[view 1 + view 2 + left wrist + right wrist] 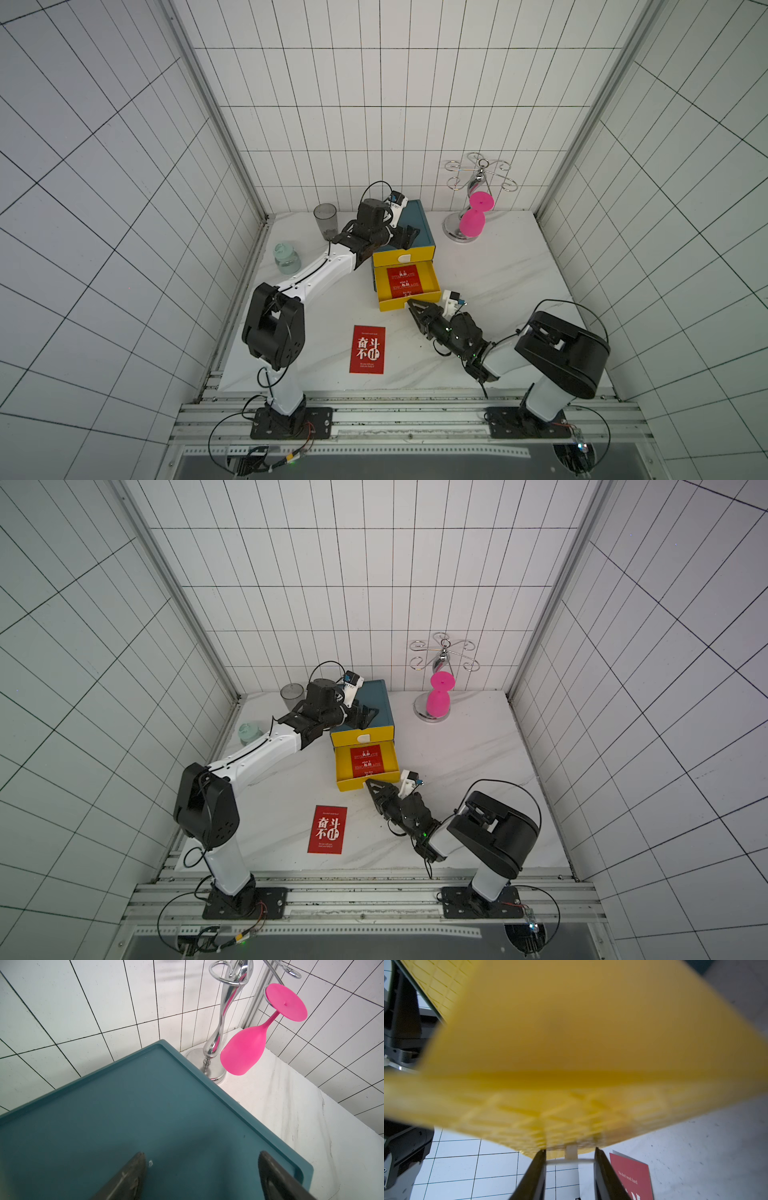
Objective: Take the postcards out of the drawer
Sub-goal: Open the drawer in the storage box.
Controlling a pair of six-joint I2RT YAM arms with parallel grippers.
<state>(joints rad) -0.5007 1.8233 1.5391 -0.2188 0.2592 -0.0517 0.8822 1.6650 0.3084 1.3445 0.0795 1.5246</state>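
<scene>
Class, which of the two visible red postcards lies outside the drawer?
The nearer postcard, flat on the table; the other postcard lies inside the open yellow drawer.

Marble table (511,286): postcard (367,349), drawer unit (424,228), rack (452,232)

On the white marble table (519,266) you have several things. In the far left corner a grey transparent tumbler (325,216) stands upright. Something dark seems to lie at its bottom, but it is too small to tell. Nearer, by the left edge, stands a small mint-green jar (286,258). At the far right stands a chrome glass rack (478,183). A pink wine glass (473,221) hangs from it, bowl down. White tiled walls (374,104) close three sides.
</scene>
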